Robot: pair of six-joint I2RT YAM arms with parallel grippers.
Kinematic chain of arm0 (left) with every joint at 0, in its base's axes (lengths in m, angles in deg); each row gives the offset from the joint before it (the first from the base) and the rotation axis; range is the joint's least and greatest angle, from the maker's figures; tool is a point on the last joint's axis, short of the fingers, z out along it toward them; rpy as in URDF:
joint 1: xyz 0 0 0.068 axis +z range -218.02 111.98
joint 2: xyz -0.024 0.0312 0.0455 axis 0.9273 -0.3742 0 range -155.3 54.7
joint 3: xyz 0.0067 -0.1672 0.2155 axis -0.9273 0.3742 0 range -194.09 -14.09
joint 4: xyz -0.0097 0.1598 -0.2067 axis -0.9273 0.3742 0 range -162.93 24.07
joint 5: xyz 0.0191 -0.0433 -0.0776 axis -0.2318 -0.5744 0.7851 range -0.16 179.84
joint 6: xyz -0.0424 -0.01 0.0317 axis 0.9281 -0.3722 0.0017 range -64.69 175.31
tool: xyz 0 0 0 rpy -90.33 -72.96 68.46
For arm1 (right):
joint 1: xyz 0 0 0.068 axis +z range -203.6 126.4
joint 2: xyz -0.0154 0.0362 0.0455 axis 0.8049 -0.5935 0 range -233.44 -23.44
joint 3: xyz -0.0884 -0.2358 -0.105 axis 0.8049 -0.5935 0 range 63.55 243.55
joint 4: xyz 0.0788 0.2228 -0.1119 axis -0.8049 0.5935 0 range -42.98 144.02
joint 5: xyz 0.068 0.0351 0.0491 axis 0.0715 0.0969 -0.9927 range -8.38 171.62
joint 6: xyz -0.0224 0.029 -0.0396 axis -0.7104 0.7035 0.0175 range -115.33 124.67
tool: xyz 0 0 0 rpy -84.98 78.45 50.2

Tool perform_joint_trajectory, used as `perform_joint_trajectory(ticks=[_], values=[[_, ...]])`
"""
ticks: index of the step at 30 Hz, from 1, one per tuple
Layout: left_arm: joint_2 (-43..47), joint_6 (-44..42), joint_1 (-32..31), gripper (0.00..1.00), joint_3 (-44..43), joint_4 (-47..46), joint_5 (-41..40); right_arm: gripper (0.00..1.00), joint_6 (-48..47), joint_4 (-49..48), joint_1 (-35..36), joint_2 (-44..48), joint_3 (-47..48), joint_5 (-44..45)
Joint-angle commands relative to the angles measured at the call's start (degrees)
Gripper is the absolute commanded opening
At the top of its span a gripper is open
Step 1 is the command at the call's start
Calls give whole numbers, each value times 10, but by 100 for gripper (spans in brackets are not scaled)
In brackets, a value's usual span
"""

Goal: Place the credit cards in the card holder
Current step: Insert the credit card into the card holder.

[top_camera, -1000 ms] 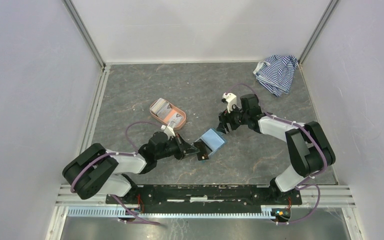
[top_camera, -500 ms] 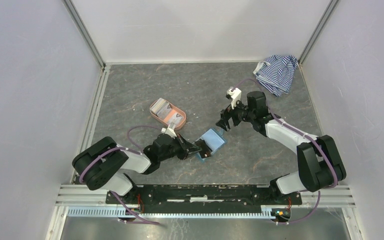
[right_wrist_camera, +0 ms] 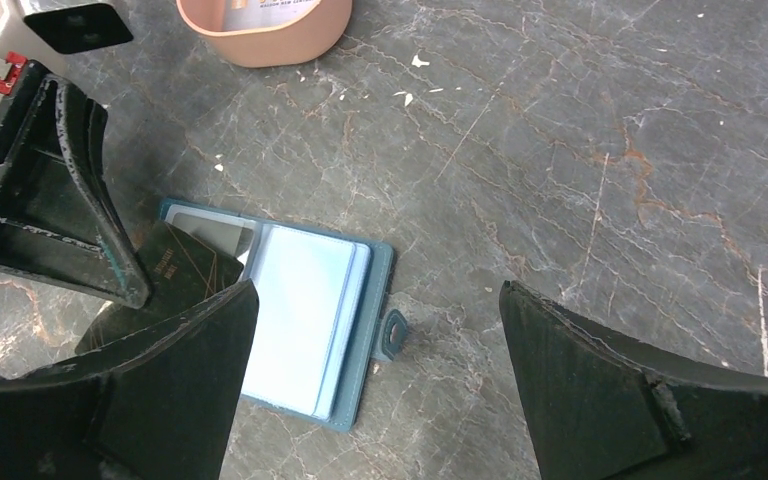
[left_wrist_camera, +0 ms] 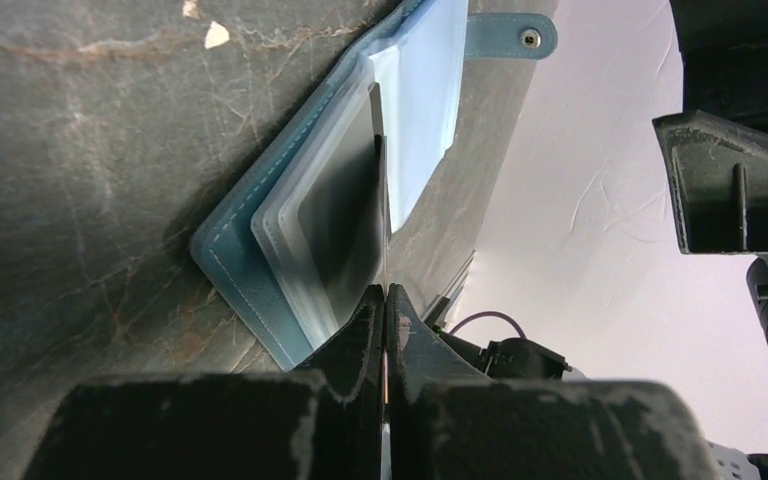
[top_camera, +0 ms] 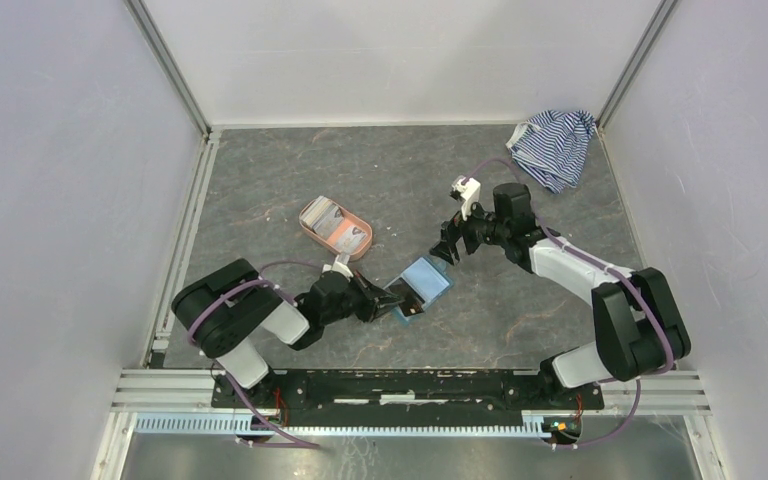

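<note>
The teal card holder (top_camera: 424, 282) lies open on the table, light blue sleeves up, its snap tab (right_wrist_camera: 393, 334) at the side. My left gripper (top_camera: 390, 298) is shut on a dark credit card (right_wrist_camera: 173, 268), seen edge-on in the left wrist view. That card's (left_wrist_camera: 383, 190) far end rests in a clear sleeve of the card holder (left_wrist_camera: 245, 265). The right gripper (top_camera: 448, 246) hovers just beyond the holder's far corner, open and holding nothing. In its own view the holder lies partly behind the left finger. More credit cards (top_camera: 341, 231) lie in the pink tray.
A salmon-pink oval tray (top_camera: 306, 226) sits left of the holder, its wall (right_wrist_camera: 260, 40) at the top of the right wrist view. A blue-and-white striped cloth (top_camera: 552, 145) is bunched in the far right corner. Metal rails edge the table's left side.
The right gripper's jaws have opened wide and its elbow has swung out to the right. The left arm's shoulder has shifted right while its gripper stays at the holder with the card.
</note>
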Motion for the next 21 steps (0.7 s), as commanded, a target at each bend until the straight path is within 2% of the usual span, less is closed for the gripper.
perform_joint_trajectory(ticks=[1, 6, 17, 21], values=[[-25, 30, -2, 2, -8, -62, -3, 98, -7, -15, -1, -4, -1, -17], [-65, 46, -2, 2, -8, -116, 1, 98, -8, -11, -1, -10, 1, -27], [-95, 54, 3, 2, -3, -145, -7, 98, -23, 17, 13, -50, 18, -28], [-112, 55, 7, 2, -3, -181, 3, 98, -33, 36, 23, -71, 29, -26]])
